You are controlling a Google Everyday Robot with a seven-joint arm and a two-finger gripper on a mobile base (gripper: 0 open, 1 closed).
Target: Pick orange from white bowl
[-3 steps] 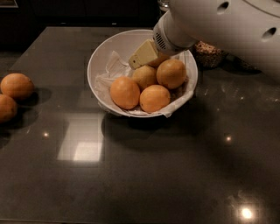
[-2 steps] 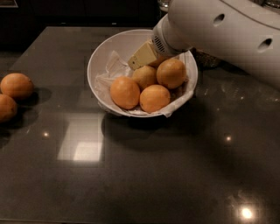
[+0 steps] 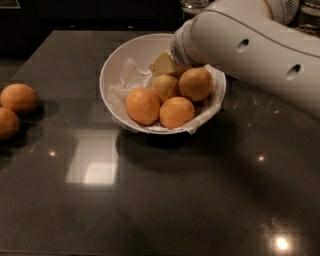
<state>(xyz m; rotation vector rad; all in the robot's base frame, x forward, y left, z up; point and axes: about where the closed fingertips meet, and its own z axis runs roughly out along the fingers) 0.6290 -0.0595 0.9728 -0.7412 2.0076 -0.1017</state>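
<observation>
The white bowl (image 3: pixel 107 71) with crumpled paper lining (image 3: pixel 129 79) stands at the back middle of the dark table. It holds several oranges. The paler yellowish orange (image 3: pixel 164 88) lies in the middle, between deeper-orange ones at the front left (image 3: pixel 142 106), front (image 3: pixel 176 112) and right (image 3: pixel 196 84). My gripper (image 3: pixel 163 64) reaches into the bowl from the right, its beige tip just behind and above the paler orange, close to or touching it. The big white arm (image 3: pixel 250 50) hides the bowl's back right rim.
Two more oranges lie on the table at the far left (image 3: pixel 19 98) (image 3: pixel 7 123). Glass jars stand behind the arm at the top (image 3: pixel 192 5) and top right (image 3: pixel 311 15). The table's (image 3: pixel 150 200) front half is glossy dark stone with light reflections.
The arm has swung a little lower and to the left, now covering the jar behind the bowl. The gripper tip stays at nearly the same spot by the paler orange. The oranges have not moved.
</observation>
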